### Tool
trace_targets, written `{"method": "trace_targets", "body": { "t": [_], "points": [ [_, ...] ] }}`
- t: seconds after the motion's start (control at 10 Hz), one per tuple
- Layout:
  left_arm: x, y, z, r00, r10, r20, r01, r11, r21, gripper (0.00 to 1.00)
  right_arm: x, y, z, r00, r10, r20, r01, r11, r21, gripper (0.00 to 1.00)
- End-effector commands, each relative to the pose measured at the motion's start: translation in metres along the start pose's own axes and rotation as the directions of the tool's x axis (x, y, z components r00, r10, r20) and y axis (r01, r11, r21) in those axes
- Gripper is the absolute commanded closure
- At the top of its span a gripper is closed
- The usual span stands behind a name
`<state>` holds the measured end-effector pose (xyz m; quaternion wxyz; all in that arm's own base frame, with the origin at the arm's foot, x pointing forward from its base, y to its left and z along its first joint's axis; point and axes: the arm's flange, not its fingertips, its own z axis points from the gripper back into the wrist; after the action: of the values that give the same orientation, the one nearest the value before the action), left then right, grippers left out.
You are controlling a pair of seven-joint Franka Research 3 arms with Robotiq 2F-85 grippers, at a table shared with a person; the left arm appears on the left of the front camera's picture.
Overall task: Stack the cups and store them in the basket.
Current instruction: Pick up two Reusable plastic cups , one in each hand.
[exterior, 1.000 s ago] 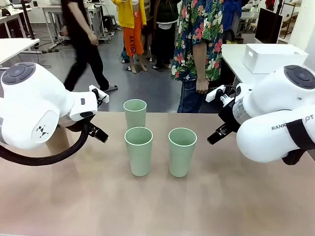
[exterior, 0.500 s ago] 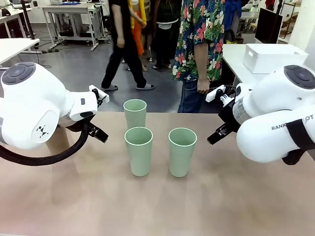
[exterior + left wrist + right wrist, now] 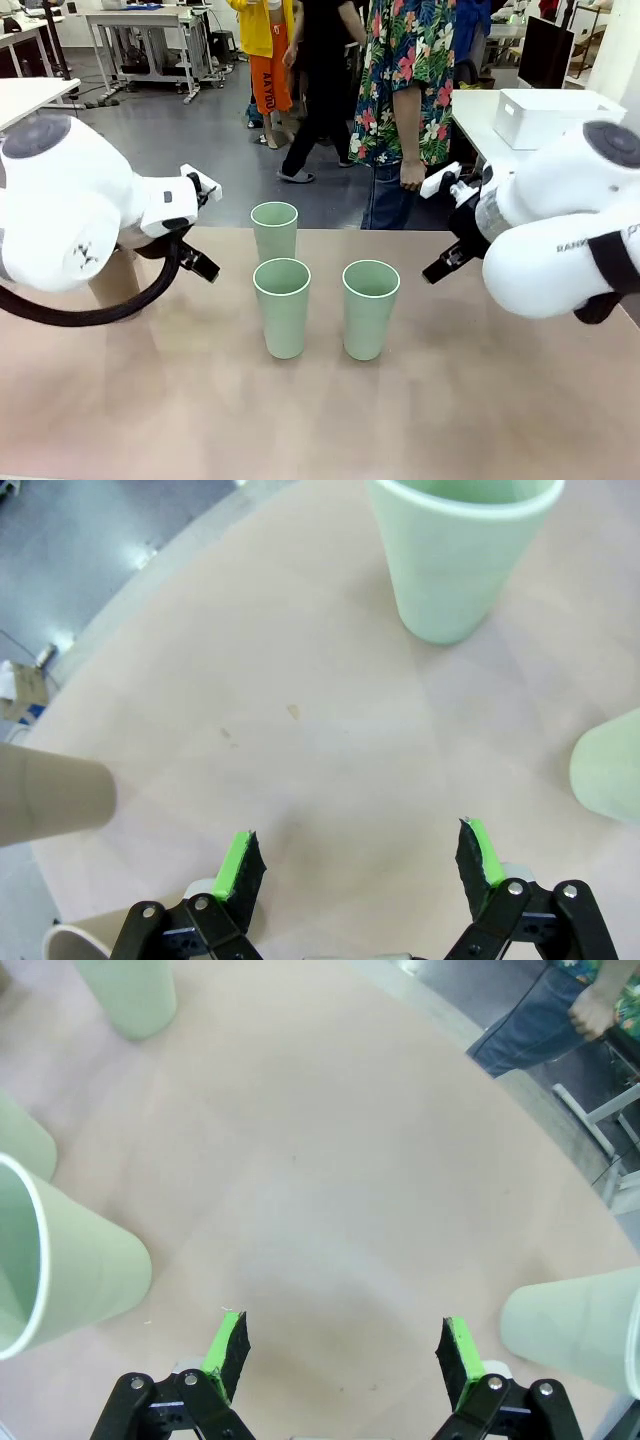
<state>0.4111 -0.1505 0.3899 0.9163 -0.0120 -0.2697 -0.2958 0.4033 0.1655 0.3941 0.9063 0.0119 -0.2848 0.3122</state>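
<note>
— Where are the cups?
— Take the front-left mint cup (image 3: 282,307) as the mark. A second mint cup (image 3: 370,308) stands just to its right, not touching it. A third mint cup (image 3: 274,230) stands just behind the mark, toward the person (image 3: 410,80). All three sit mouth up on the table (image 3: 320,420), none nested.
— Any tan ones?
— A tan cup (image 3: 118,285) shows well to the left of the mark, partly hidden behind the left arm.
— And the basket?
— The white basket (image 3: 555,115) sits far behind the mark and to its right, on a separate table.
— The grippers?
— The left gripper (image 3: 358,842) hangs over bare tabletop to the left of the mark. Its jaws are spread wide, with nothing between the green pads. The right gripper (image 3: 342,1330) is off to the right of the mark, likewise spread and empty, above bare table. A fourth mint cup (image 3: 575,1325) stands near it, farther right of the mark than the second.
</note>
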Motion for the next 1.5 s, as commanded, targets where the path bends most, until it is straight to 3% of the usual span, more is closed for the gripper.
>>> {"method": "trace_targets", "body": {
  "t": [0.0, 0.2, 0.3, 0.5, 0.7, 0.9, 1.1, 1.4],
  "points": [
    [0.025, 0.036, 0.042, 0.999, -0.03, -0.011, 0.029, 0.998, -0.054, 0.0, 0.027, -0.026, 0.04, 1.0, -0.002, 0.015, 0.002, 1.0, 0.028, 0.0],
    [0.032, 0.07, 0.078, 0.996, -0.088, -0.006, 0.086, 0.983, -0.16, 0.0, 0.033, -0.057, 0.077, 0.999, 0.016, 0.04, -0.021, 0.992, 0.122, 0.0],
    [0.023, 0.093, 0.097, 0.985, -0.169, -0.016, 0.162, 0.964, -0.211, 0.0, 0.023, -0.084, 0.105, 0.996, 0.039, 0.086, -0.054, 0.981, 0.184, 0.0],
    [-0.002, 0.135, 0.131, 0.966, -0.248, 0.071, 0.258, 0.92, -0.295, 0.0, -0.015, -0.132, 0.151, 0.98, 0.086, 0.179, -0.132, 0.957, 0.258, 0.0],
    [-0.04, 0.172, 0.161, 0.945, -0.245, 0.216, 0.311, 0.88, -0.359, 0.0, -0.06, -0.168, 0.173, 0.963, 0.093, 0.255, -0.175, 0.931, 0.32, 0.0],
    [-0.086, 0.208, 0.187, 0.917, -0.214, 0.338, 0.34, 0.86, -0.379, 0.0, -0.089, -0.183, 0.183, 0.948, 0.088, 0.305, -0.194, 0.92, 0.339, 0.0],
    [-0.121, 0.225, 0.199, 0.901, -0.19, 0.391, 0.345, 0.859, -0.379, 0.0, -0.112, -0.191, 0.187, 0.933, 0.081, 0.35, -0.215, 0.907, 0.362, 0.0],
    [-0.145, 0.248, 0.211, 0.868, -0.18, 0.462, 0.376, 0.846, -0.377, 0.0, -0.139, -0.202, 0.194, 0.906, 0.039, 0.421, -0.217, 0.898, 0.384, 0.0]
  ]
}}
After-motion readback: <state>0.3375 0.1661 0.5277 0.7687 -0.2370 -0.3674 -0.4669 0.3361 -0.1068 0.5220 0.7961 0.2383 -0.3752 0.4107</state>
